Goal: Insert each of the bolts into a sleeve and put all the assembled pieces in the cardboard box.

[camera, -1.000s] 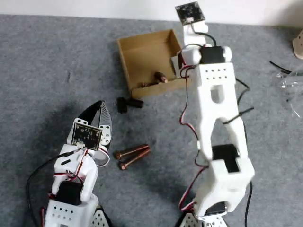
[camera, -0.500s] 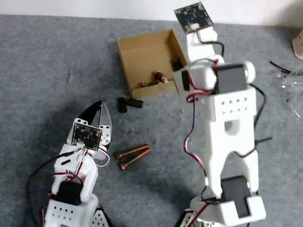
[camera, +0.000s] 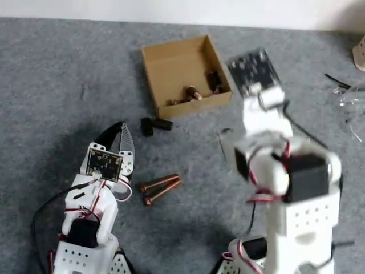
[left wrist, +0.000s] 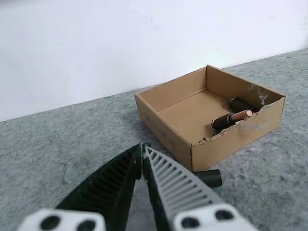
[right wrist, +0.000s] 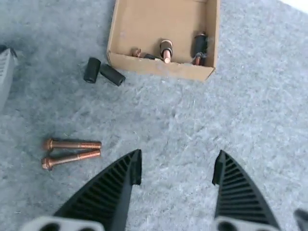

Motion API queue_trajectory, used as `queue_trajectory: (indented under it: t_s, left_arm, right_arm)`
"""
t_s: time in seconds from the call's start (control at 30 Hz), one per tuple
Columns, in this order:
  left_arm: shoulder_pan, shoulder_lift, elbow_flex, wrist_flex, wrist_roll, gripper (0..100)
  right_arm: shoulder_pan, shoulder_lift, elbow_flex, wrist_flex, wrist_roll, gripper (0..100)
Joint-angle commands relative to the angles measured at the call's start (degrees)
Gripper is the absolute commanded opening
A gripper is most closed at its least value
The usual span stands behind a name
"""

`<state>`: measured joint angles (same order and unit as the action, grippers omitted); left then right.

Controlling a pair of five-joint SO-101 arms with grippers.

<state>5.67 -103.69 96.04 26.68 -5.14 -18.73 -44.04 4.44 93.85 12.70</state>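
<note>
Two copper bolts (camera: 159, 182) lie side by side on the grey bench (camera: 51, 80), with open room all around them. Two black sleeves (camera: 162, 125) sit just beside the ragged near wall of the cardboard box (camera: 149, 68); assembled pieces (camera: 193, 93) lie inside. The left end effector (camera: 122, 127) is pressed together near the bolts. The right end effector (right wrist: 177, 161) is spread above bare bench.

Both arms white 3D-printed plastic, left arm (camera: 77, 254) and right arm (camera: 302, 222) same build, rows of small holes in shells. Black servo blocks (camera: 308, 177) at joints. Red/black/white wires (camera: 91, 200) looped along links. Bare camera board (camera: 104, 161) on wrist. On left gripper (left wrist: 143, 147), one ribbed finger black, other pale grey. On right gripper (right wrist: 178, 161), both ribbed fingers black, on white bases.
</note>
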Motion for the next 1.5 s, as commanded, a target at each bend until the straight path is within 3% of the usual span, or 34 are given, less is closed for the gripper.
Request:
queue_trajectory:
  t_s: [0.0,0.23,0.83,1.03,1.47]
  left_arm:
    - [0.0,-0.5,1.1,0.1,-0.2,3]
    - [0.0,-0.5,1.1,0.1,-0.2,3]
    - [0.0,-0.5,1.1,0.1,-0.2,3]
    - [0.0,-0.5,1.1,0.1,-0.2,3]
    - [0.0,-0.5,1.1,0.1,-0.2,3]
  right_arm:
    - [-0.7,-11.7,16.9,-10.0,-0.3,21.7]
    - [-0.7,-31.1,47.2,-27.5,-0.2,21.7]
    - [-0.7,-53.1,91.2,-54.1,-0.3,21.7]
    - [-0.8,-61.1,98.2,-55.8,-0.2,21.7]
    - [-0.9,-60.8,98.1,-54.5,-0.1,21.7]
